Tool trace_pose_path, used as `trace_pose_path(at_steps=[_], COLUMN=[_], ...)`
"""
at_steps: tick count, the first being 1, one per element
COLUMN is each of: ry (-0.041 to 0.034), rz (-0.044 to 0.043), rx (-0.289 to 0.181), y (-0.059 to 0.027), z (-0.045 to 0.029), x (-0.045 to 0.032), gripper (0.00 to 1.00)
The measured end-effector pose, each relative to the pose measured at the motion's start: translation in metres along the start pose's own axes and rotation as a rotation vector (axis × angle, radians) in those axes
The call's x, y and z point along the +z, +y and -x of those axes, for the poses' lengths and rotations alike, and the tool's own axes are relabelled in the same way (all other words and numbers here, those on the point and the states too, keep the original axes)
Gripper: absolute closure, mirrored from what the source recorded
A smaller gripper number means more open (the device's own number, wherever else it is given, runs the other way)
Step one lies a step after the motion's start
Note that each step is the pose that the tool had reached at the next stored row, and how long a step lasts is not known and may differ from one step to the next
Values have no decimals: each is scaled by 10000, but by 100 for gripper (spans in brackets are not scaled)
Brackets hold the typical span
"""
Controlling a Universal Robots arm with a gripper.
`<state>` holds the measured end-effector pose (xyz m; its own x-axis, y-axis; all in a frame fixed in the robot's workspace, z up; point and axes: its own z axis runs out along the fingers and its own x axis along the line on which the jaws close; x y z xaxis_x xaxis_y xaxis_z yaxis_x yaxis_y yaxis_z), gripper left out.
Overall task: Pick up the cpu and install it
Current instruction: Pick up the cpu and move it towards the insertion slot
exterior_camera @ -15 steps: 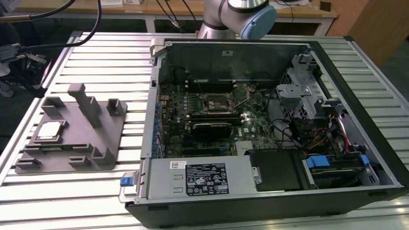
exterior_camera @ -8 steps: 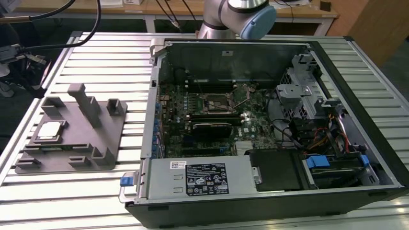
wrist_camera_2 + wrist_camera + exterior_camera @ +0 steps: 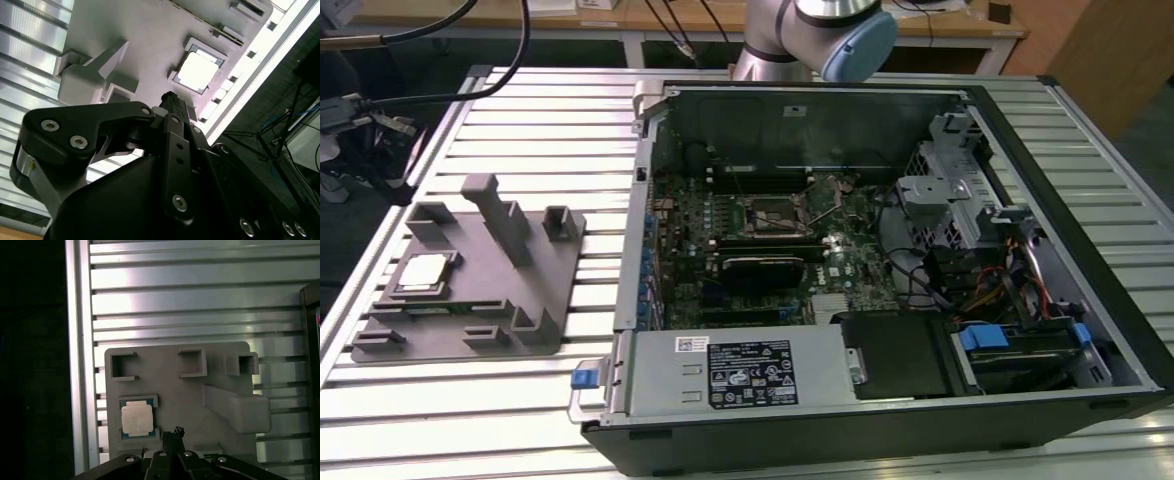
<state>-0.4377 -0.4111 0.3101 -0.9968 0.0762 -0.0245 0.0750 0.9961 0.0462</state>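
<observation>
Slatted metal table [image 3: 520,110] bears grey fixture [image 3: 454,312] and computer case [image 3: 854,440].

You'll find the cpu [image 3: 424,272], a small square chip with a shiny silver top and pale rim, lying flat in a recess of the gray holder block [image 3: 454,322], at the exterior view's left.

Ribbed aluminium table [image 3: 520,120], wooden bench [image 3: 961,25] behind

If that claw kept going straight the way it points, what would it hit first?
Likely the gripper meets the grey holder plate, right beside the cpu seated in it, not the chip itself; depth is unclear.
</observation>
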Motion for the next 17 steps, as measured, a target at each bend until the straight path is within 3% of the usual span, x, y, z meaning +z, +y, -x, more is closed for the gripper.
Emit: trace_pose_path(at_steps=[17], ry=[1], rz=[-1], rx=[0], y=[-20], z=[-69], x=[83], gripper=[89])
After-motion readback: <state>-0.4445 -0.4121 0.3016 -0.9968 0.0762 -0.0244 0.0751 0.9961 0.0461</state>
